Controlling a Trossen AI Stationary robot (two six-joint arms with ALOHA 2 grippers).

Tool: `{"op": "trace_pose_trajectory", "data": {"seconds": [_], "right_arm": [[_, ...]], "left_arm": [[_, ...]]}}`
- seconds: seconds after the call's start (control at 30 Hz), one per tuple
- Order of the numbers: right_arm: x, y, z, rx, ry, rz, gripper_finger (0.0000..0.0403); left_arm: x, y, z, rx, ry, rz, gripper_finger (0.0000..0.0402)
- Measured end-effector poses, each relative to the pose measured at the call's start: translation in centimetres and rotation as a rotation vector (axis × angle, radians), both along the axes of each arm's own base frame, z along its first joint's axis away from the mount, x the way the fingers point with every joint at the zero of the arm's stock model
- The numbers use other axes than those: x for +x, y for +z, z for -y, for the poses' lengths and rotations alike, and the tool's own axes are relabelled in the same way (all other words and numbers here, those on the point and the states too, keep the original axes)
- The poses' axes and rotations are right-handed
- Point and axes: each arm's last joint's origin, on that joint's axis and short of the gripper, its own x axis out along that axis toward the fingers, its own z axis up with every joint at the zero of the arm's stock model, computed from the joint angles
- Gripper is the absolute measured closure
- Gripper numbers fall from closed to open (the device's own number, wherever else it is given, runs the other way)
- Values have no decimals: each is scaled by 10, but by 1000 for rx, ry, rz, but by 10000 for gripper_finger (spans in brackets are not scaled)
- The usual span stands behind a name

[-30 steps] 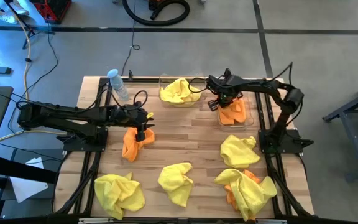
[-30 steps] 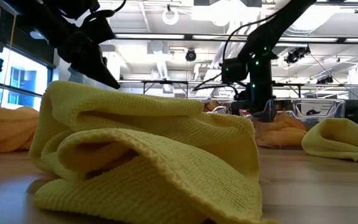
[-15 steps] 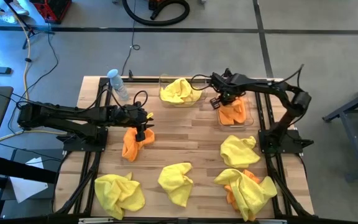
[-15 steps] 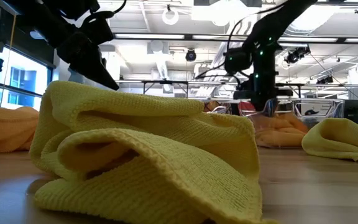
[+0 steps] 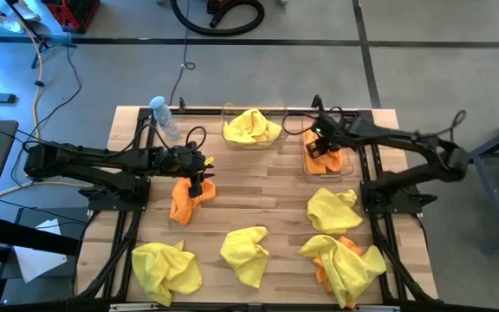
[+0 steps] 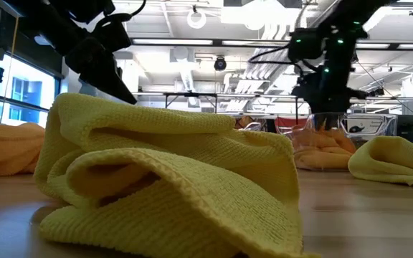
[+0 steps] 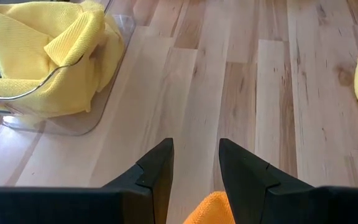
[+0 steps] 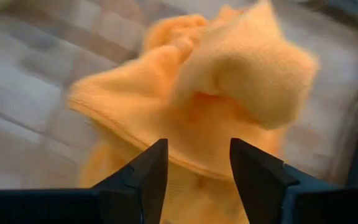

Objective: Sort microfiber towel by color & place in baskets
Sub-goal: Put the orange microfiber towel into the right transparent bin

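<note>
My right gripper (image 5: 316, 146) (image 8: 197, 146) stands open just above an orange microfiber towel (image 5: 327, 159) (image 8: 191, 93), which lies bunched in the right basket (image 5: 346, 170). A yellow towel (image 5: 251, 126) fills the left basket (image 5: 227, 114). My left gripper (image 5: 199, 179) (image 7: 196, 143) is open at the far right end of another orange towel (image 5: 183, 201) lying on the table. A bit of that towel (image 7: 211, 208) shows low between the fingers, with bare wood between their tips. My left gripper stands low over the orange towel's far right end (image 7: 211, 208), but I cannot tell whether the fingers touch the cloth.
Loose yellow towels lie at the near left (image 5: 165, 269), near middle (image 5: 245, 254) and right (image 5: 332, 210). A yellow towel over an orange one (image 5: 346, 264) sits at the near right. A clear bottle (image 5: 163, 117) stands at the far left. Bare wood lies mid-table.
My right gripper has let go of the orange towel, risen above the right basket and drawn a little toward the table's right edge. The towel stays in the basket.
</note>
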Motion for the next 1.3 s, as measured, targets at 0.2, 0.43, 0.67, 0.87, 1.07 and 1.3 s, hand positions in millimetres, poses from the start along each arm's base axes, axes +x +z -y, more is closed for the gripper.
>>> {"op": "trace_pose_trajectory", "data": {"seconds": [0.2, 0.43, 0.67, 0.87, 1.07, 1.3], "right_arm": [[-11, -3, 4, -42, -41, 142, 231], [-9, -9, 33, -46, -63, 106, 239], [-2, -52, 44, 84, -49, -25, 240], [1, -61, 46, 100, -45, -48, 240], [-5, -38, 41, 51, -42, 17, 240], [-27, 7, 21, -47, -8, 116, 240]], "left_arm": [[2, 2, 0, 6, -1, 29, 287], [5, 6, 0, 36, -21, 70, 287], [5, 6, -1, 50, -32, 66, 287], [5, 6, -1, 51, -32, 66, 287], [5, 6, -1, 51, -33, 66, 287], [4, 7, -3, 75, 46, 72, 287]]}}
